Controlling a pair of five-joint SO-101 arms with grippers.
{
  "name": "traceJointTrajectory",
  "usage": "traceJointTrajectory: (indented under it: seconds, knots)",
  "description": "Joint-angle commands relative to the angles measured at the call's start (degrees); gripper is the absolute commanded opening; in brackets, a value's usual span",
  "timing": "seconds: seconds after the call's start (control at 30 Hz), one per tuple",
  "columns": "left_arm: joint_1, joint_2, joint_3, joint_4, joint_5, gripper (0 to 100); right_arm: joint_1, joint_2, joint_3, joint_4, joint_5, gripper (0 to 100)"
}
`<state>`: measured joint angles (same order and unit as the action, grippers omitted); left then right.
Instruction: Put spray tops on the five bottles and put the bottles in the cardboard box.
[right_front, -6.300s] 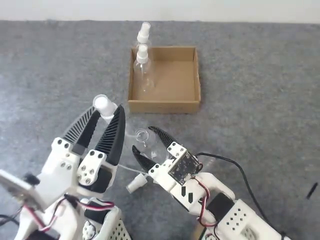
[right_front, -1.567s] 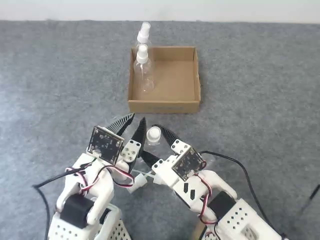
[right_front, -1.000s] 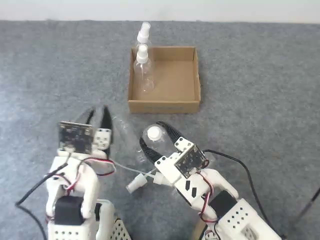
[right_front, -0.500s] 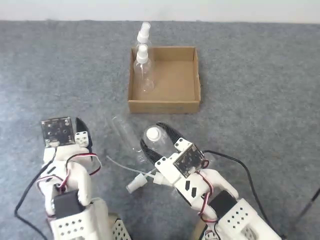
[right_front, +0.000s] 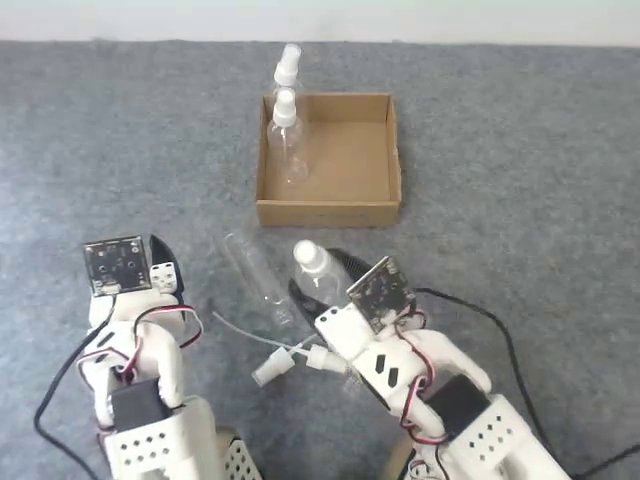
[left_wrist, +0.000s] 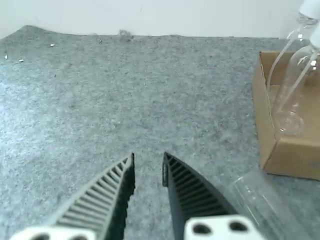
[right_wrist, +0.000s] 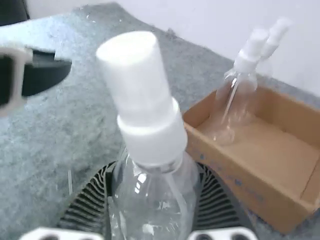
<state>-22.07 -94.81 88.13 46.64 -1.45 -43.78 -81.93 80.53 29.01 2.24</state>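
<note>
Near cardboard box (right_front: 328, 212) edge, right jaws clasp bottle (right_front: 310, 262).

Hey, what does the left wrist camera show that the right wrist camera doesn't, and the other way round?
From the left wrist view: the open left hand above the carpet, with a lying bottle close by. From the right wrist view: the right hand shut on an upright held bottle wearing its spray top. Shared: the cardboard box and two topped bottles standing at its corner.
</note>
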Motion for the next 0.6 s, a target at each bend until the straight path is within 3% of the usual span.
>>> traceJointTrajectory:
  seconds: [0.0,0.33,0.57]
  knots:
    - [0.1,-0.7,-0.5,-1.9,0.1,9,1.4,0.1,-10.0,1.5,-0.3,1.7]
    - [0.2,-0.7,0.1,-2.3,0.1,9,1.4,21.5,-29.7,0.7,-0.4,1.7]
    - [0.2,-0.7,0.3,-2.3,0.1,9,1.4,35.7,-34.4,-13.8,-0.2,1.7]
